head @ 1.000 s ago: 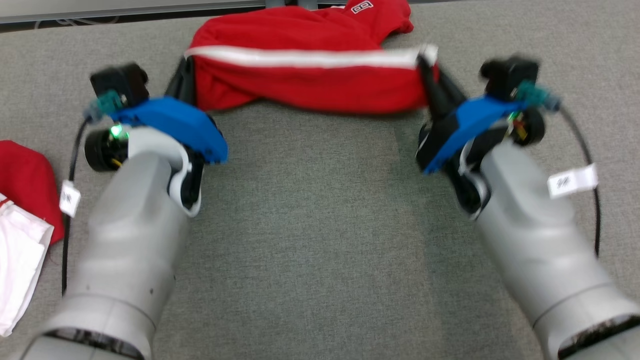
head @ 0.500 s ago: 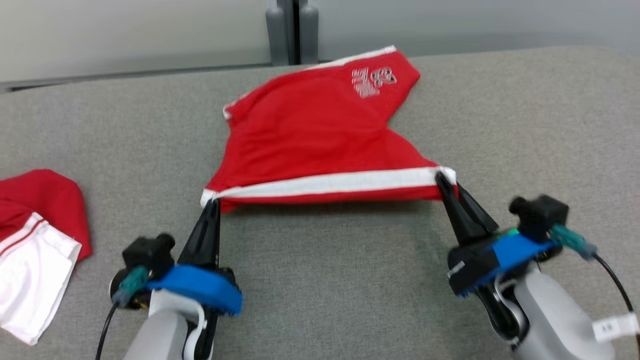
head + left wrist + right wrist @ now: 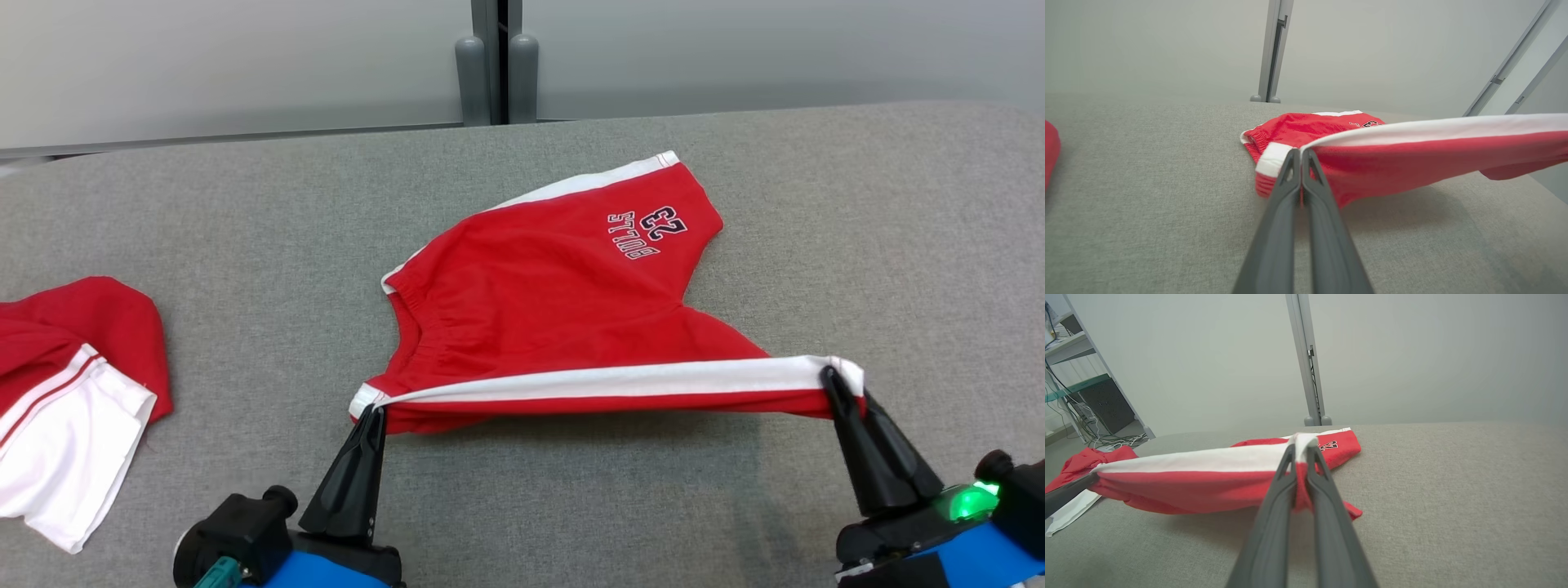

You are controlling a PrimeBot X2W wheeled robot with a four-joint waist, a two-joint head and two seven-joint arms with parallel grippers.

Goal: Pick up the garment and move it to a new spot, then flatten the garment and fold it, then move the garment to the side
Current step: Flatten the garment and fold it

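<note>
Head view: my left gripper [image 3: 371, 412] and right gripper [image 3: 831, 380] each pinch an end of the white stripe [image 3: 604, 381] on the red shorts [image 3: 555, 310]. The bunch of a second ago now trails open across the grey table [image 3: 204, 245].

Left wrist view: my fingers [image 3: 1282, 204] are clamped on the waistband corner.

Right wrist view: the same at the hem, with the near edge lifted. Flattening begins, I judge.

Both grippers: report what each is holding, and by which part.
Both hold the red shorts by the white side stripe: the left gripper pinches its waistband end, the right gripper its leg-hem end.
</note>
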